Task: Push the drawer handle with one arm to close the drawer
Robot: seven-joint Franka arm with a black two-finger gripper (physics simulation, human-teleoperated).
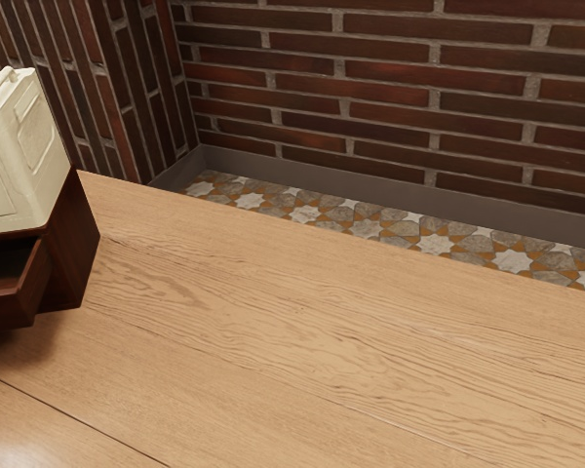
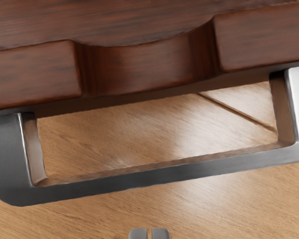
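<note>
Pushing off-centre could make the claw [image 2: 149, 233], tips pressed together, slip from the smooth handle [image 2: 149, 179], leaving the drawer [image 1: 36, 280] ajar.

The claw [image 2: 149, 233] is closed, two grey fingertips close together.

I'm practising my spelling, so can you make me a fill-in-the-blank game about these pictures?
The dark brown wooden drawer is not closed but ____.
The boxy cream jerrycan stands on ____ of the dark brown wooden cabinet.
The wall beyond the light brown wooden table is made of dark red ____.

Missing words: open; top; bricks.
</note>
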